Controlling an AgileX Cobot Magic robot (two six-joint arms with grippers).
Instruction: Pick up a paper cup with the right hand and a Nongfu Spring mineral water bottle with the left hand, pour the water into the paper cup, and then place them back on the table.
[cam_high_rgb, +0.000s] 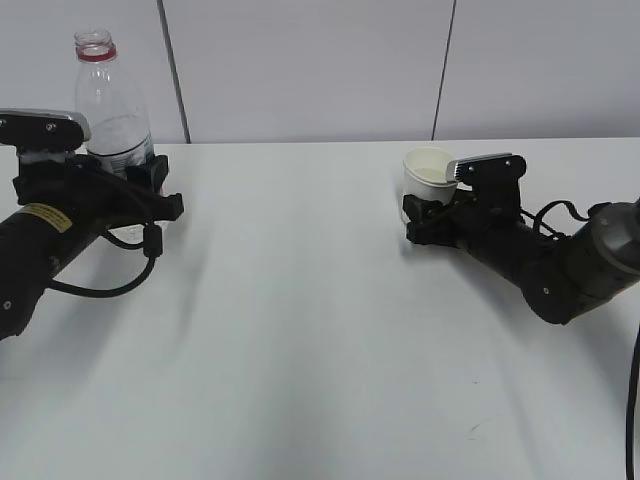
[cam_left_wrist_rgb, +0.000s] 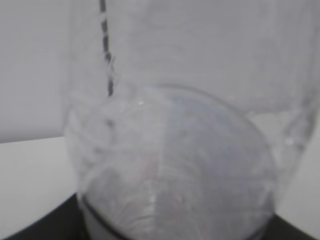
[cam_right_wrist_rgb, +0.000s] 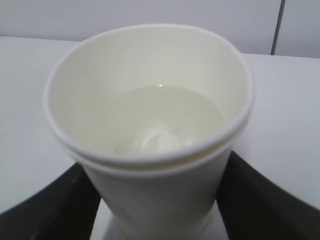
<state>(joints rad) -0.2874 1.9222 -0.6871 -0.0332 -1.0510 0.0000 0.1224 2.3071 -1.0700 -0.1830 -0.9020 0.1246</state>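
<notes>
The Nongfu Spring mineral water bottle (cam_high_rgb: 110, 105) stands upright at the far left, uncapped, with its red neck ring showing. My left gripper (cam_high_rgb: 142, 186) is shut around its lower body, which hides the label. In the left wrist view the clear bottle (cam_left_wrist_rgb: 175, 125) fills the frame, with a black finger (cam_left_wrist_rgb: 25, 231) at the bottom corner. The white paper cup (cam_high_rgb: 428, 175) sits low at the table on the right, inside my right gripper (cam_high_rgb: 420, 222). In the right wrist view the cup (cam_right_wrist_rgb: 150, 190) is held between black fingers (cam_right_wrist_rgb: 45, 210) and has water (cam_right_wrist_rgb: 170, 112) in it.
The white table (cam_high_rgb: 300, 330) stretches between the two arms, with small dark scuff marks at the front right (cam_high_rgb: 475, 428). A grey panelled wall runs along the table's far edge. The left arm's black cable (cam_high_rgb: 110, 290) hangs in a loop above the table.
</notes>
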